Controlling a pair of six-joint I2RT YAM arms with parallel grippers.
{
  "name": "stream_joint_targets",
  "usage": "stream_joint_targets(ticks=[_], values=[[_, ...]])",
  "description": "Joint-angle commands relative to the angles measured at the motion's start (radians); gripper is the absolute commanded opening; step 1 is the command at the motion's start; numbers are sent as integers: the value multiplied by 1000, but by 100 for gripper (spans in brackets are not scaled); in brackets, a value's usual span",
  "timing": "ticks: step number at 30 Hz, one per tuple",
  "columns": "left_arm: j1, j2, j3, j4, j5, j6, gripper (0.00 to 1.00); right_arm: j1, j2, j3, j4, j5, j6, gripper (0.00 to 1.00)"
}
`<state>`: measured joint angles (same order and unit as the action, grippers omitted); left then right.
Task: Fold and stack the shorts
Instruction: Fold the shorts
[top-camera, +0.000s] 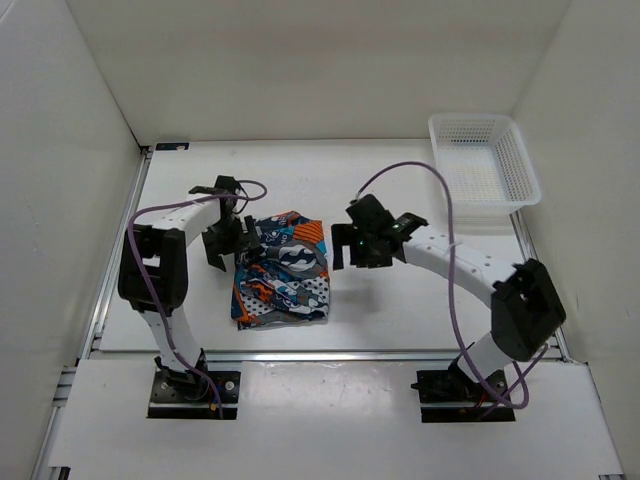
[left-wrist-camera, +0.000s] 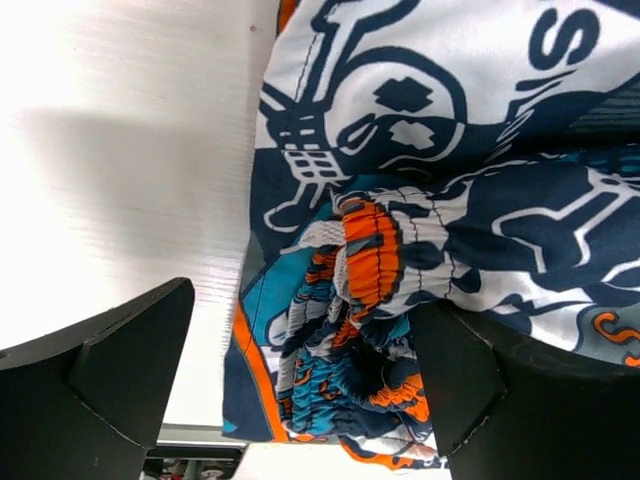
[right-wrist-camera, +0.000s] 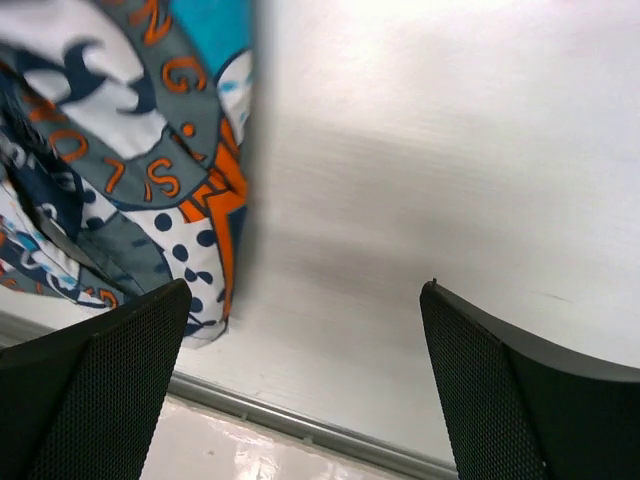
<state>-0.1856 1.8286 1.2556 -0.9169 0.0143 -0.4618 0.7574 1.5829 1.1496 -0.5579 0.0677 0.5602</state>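
Observation:
The shorts, in navy, teal, orange and white print, lie folded in a bundle on the white table between the arms. My left gripper is at the bundle's left edge, open, with the gathered orange and teal waistband between its jaws but not clamped. In the left wrist view the skull print fills the top right. My right gripper is open and empty over bare table just right of the shorts, whose polka-dot corner shows at the left of the right wrist view.
A white mesh basket stands at the back right corner. White walls enclose the table on three sides. A metal rail runs along the table's near edge.

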Motion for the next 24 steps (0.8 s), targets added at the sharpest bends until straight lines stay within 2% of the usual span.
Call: stream_joint_targets(ticks=[1, 6, 12, 15, 17, 20, 24], values=[[8, -61, 63, -25, -17, 6, 99, -49, -167, 74, -123, 191, -2, 100], [17, -218, 191, -147, -63, 15, 99, -157, -371, 94, -241, 377, -2, 100], [63, -388, 344, -293, -131, 25, 99, -277, -527, 113, -356, 576, -31, 100], [75, -501, 329, -271, -167, 11, 99, -308, -590, 113, -416, 662, -31, 100], [84, -598, 285, -258, -232, -53, 99, -334, -615, 113, -444, 690, -45, 100], [84, -705, 234, -227, -293, -86, 99, -343, -661, 88, -455, 690, -45, 100], [84, -813, 165, -188, -293, -139, 99, -343, -678, 45, -435, 655, -69, 100]])
